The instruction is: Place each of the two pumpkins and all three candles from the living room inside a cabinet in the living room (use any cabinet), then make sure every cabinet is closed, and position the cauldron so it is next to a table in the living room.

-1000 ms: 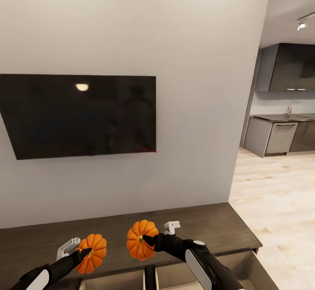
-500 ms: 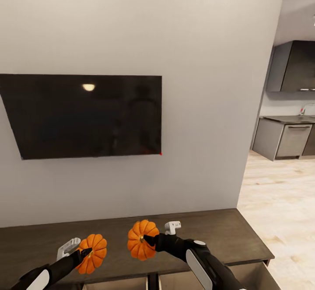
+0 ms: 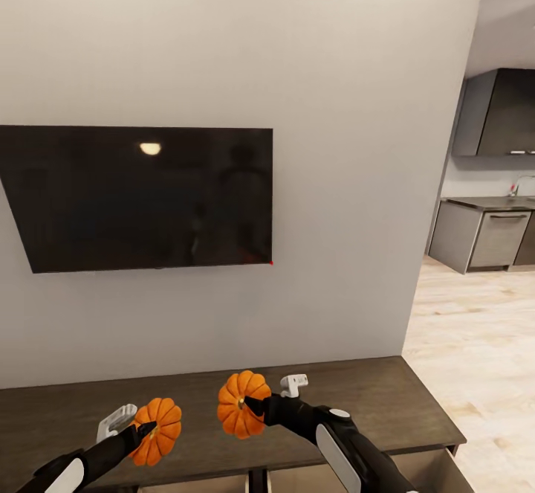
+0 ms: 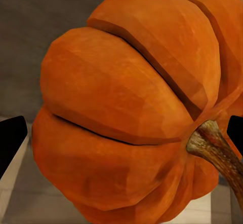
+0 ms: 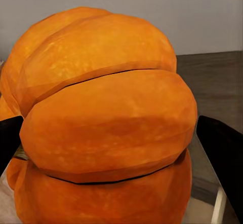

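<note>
Two bright-orange ribbed pumpkins hang above the dark-brown cabinet (image 3: pixel 371 396) under the wall TV. My left gripper (image 3: pixel 141 427) is shut on the left pumpkin (image 3: pixel 157 419), whose brown stem shows close up on the same pumpkin (image 4: pixel 126 107) in the left wrist view. My right gripper (image 3: pixel 251 404) is shut on the right pumpkin (image 3: pixel 241 404), and that pumpkin (image 5: pixel 106 122) sits between black fingertips (image 5: pixel 223 153) in the right wrist view. Pale insides of an open cabinet front (image 3: pixel 438 471) show at the lower right. The candles, cauldron and table are out of view.
A black TV (image 3: pixel 141 195) hangs on the grey wall right above the cabinet. To the right, light wood floor (image 3: pixel 475 359) leads to a kitchen with grey cupboards (image 3: pixel 483 236).
The view has shifted a little, so the kitchen sits further right and less of the open cabinet fronts shows. Both grippers still hold their pumpkins in the same poses.
</note>
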Tool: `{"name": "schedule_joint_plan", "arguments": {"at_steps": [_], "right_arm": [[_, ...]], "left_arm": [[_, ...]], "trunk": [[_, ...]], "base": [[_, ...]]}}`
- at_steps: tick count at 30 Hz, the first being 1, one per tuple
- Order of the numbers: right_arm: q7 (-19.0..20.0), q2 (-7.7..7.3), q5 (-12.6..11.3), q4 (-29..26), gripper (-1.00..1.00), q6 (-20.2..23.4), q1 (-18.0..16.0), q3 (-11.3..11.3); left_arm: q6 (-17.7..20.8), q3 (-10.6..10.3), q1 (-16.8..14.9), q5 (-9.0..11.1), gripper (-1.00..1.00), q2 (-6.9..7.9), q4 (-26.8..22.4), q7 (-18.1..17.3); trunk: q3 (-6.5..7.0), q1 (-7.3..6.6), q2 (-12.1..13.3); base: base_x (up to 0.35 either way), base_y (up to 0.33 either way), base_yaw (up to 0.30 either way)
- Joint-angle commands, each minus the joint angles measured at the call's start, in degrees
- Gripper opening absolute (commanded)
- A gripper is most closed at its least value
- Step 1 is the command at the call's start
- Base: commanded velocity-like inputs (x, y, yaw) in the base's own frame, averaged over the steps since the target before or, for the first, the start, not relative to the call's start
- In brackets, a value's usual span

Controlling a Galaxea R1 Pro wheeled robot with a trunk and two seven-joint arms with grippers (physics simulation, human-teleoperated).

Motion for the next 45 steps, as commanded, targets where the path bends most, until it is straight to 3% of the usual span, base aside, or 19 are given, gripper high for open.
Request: {"name": "schedule_joint_plan", "arguments": {"at_steps": [1, 34, 40, 45], "right_arm": [[-0.05, -0.01, -0.57, -0.05, -1.0, 0.37, -0.05, 0.0], [-0.26, -0.01, -0.68, -0.03, -1.0, 0.45, -0.03, -0.01], [-2.67, -0.07, -0.87, 0.32, -1.0, 1.79, -0.03, -0.32], [-8.09, -0.09, -1.08, 1.61, -1.0, 5.96, -0.05, -0.69]], "left_arm": [[0.27, -0.21, -0.04, 0.51, -1.0, 0.05, -0.03, -0.04], [0.27, -0.21, -0.04, 0.53, -1.0, 0.05, -0.03, -0.04], [0.26, -0.48, -0.04, 0.51, -1.0, -0.05, -0.03, 0.04], [0.41, -1.09, -0.05, -0.43, -1.0, -2.04, -0.06, 1.24]], "trunk": [[-0.07, 0.0, -0.05], [-0.07, 0.0, -0.05], [-0.07, 0.0, -0.05], [-0.07, 0.0, -0.05]], "base": [[0.024, 0.0, 0.0], [0.027, -0.035, 0.0], [0.0, 0.0, 0.0], [0.0, 0.0, 0.0]]}}
